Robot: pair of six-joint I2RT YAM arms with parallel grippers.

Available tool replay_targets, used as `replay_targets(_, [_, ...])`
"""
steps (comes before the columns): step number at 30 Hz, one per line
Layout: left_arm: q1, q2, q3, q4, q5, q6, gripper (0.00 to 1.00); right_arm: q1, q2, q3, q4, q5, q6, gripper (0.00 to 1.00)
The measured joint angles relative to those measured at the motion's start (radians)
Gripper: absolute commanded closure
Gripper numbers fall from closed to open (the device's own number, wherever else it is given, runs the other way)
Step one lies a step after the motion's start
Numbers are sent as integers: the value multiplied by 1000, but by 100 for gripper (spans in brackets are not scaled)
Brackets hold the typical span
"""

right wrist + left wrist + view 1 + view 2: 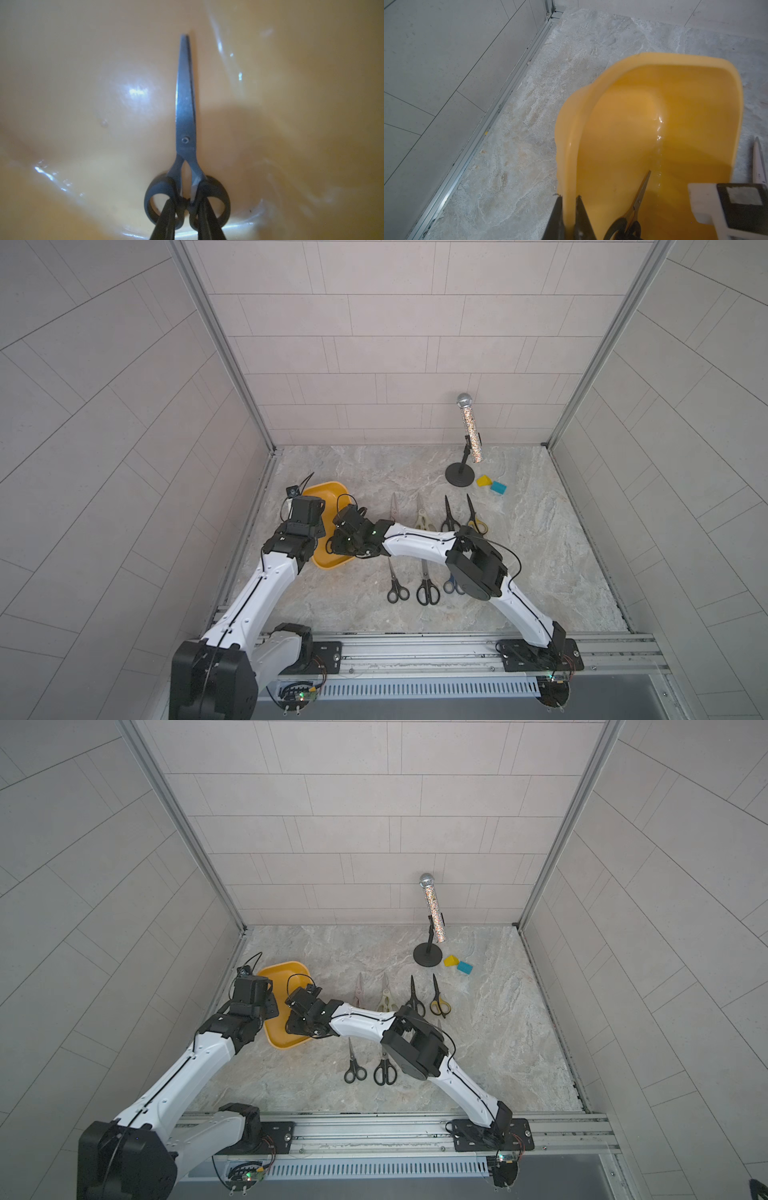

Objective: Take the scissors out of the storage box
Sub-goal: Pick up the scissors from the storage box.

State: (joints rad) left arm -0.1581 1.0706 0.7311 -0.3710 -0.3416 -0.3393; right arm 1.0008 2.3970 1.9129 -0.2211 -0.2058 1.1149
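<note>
"Yellow storage box (328, 488): where does it sit?"

"On the marble-patterned table (540, 556), at its far left side. The left arm (266, 585) runs forward along that edge with the wrist bent down. The left gripper (569, 200) is pinched on the box's side wall, one finger outside and one inside."

"And the right arm (415, 540)?"

"Its elbow is raised above the table. From there the forearm stretches sideways to the box, and the wrist tips down into it."

"What does the right gripper (186, 198) have?"

"The black-handled scissors (185, 112), inside the box, blades together and pointing away from the wrist. One finger passes through each handle loop, and the two press in on the bars between the loops. Whether the scissors are off the box floor I cannot tell."

"The other pairs?"

"Out on the table, right of the box. In the far row are pale pink shears (393, 506), cream shears (421, 514), a black pair (449, 518) and a yellow-and-black pair (476, 523). Nearer the robot, a blue-handled pair (452, 585) lies partly under the elbow."
</note>
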Motion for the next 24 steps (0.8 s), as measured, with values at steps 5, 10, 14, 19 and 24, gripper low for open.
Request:
replay_targets(5, [-2, 13, 3, 1, -3, 0, 100, -11, -38, -61, 29, -22, -21, 92])
replay_targets(10, [-2, 35, 3, -11, 13, 0, 100, -26, -101, -110, 30, -30, -42, 92])
replay_targets(14, [4, 52, 3, -26, 16, 0, 100, -36, -154, -135, 31, -30, -50, 93])
replay_targets(19, [10, 57, 3, -32, 16, -1, 100, -44, -198, -154, 35, -34, -64, 93])
replay_targets(24, [13, 63, 6, -46, 15, -2, 100, -49, -229, -183, 33, -58, -80, 94])
